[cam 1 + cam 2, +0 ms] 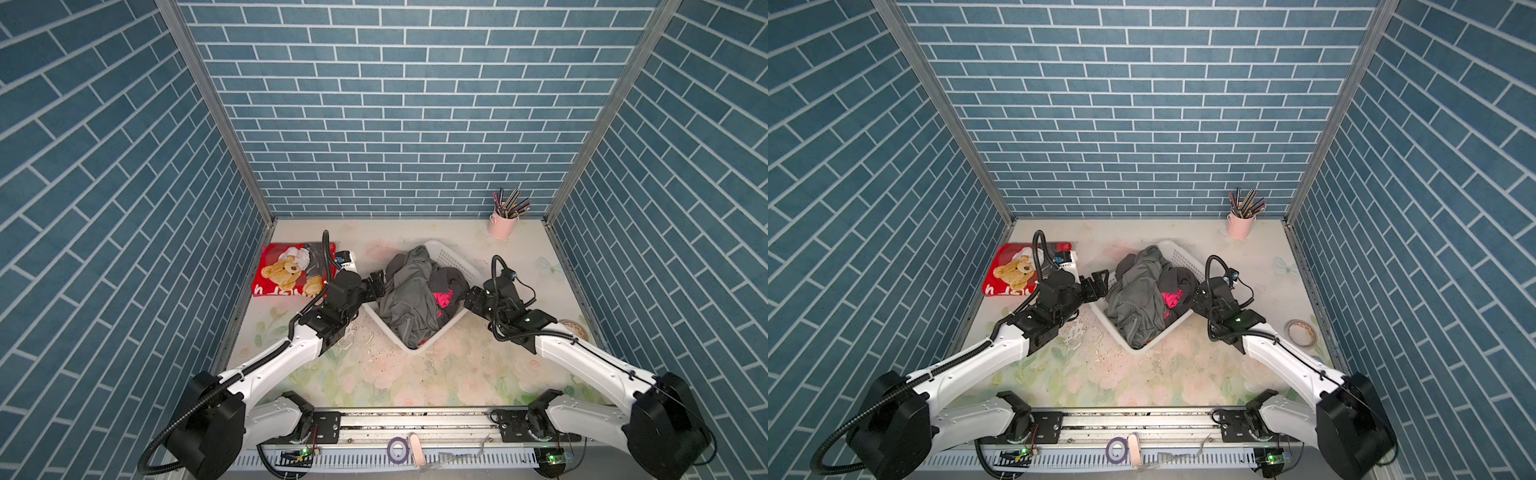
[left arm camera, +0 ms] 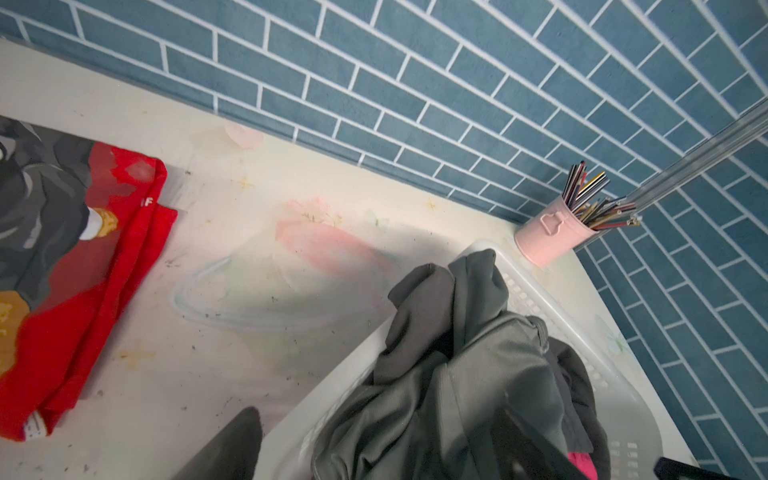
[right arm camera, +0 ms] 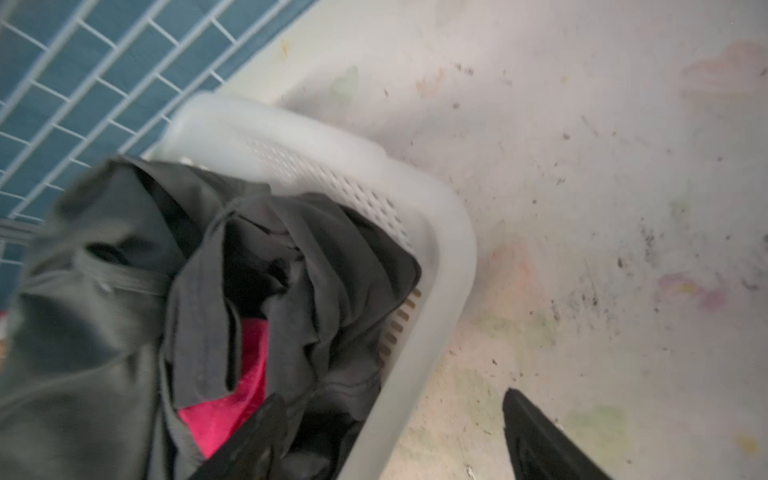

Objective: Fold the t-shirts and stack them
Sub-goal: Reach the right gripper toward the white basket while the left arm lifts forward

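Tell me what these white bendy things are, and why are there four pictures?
They are robot arms, a left arm and a right arm, each ending in a pinching hand. Two pictures look down from above, side by side like two eyes. The other two come from small cameras riding on the wrists, so they see up close. On the flowery table sits a white basket holding a crumpled grey shirt, with a pink shirt peeking out. A red teddy-bear shirt lies folded by the left wall, and a pink cup of pencils stands at the back. The left hand and right hand are both open at the basket's sides, holding nothing.
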`<act>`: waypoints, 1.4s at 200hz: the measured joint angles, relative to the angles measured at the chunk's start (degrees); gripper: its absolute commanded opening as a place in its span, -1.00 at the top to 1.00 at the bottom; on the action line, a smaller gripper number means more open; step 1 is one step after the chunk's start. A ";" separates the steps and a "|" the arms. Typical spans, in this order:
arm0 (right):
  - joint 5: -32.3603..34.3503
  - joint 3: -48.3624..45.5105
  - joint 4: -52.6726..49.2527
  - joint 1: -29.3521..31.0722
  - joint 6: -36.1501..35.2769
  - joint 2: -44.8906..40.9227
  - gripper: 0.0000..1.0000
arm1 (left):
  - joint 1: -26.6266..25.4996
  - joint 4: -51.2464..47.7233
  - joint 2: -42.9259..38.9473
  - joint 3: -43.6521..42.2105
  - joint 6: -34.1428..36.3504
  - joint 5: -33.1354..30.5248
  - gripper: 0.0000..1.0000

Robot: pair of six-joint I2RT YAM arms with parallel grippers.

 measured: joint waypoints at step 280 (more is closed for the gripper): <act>1.77 52.83 -17.29 7.65 -22.75 34.84 -0.56 | 2.12 -3.80 -6.21 -5.38 -5.51 12.11 -0.77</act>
